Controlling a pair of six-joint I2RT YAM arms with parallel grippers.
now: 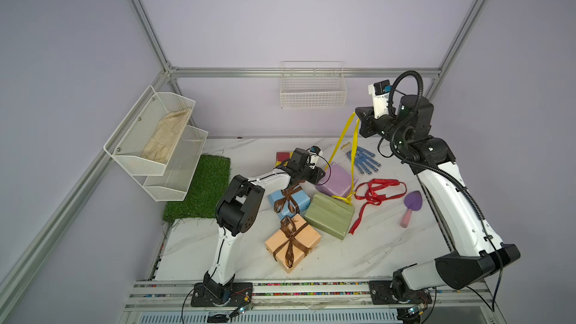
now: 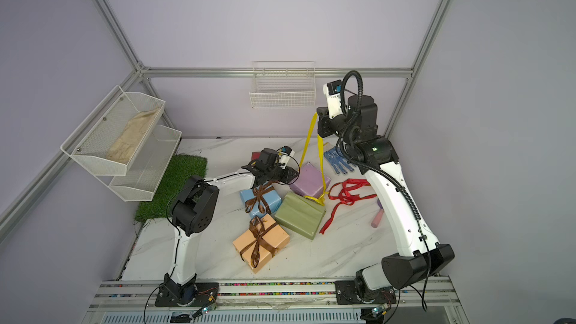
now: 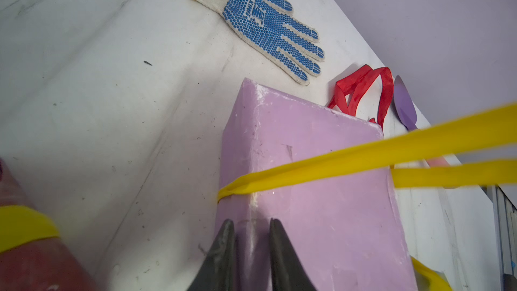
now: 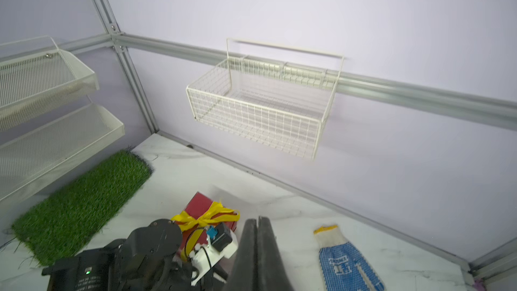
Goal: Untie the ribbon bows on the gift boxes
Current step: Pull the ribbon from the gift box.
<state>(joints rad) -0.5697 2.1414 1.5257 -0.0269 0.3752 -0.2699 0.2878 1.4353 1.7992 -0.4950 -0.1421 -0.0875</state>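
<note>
Nearest: peach box (image 1: 293, 246) and blue box (image 1: 288, 202), brown bows (image 1: 291, 232) tied, untouched. Olive box (image 1: 328, 216) next, red ribbon (image 1: 374, 194) loose on worktop (image 1: 358, 260) near it. Left hand (image 3: 251, 222): narrow gap between jaws, tips on the lilac box (image 3: 293, 124) edge, likely pinning it so it won't lift. Yellow ribbon (image 3: 363, 152) runs taut from that box up to right hand (image 1: 360, 116), raised high and clamped on it, probably to draw the knot loose. Farthest: dark red box (image 4: 201, 204), yellow bow (image 4: 207, 218) tied.
</note>
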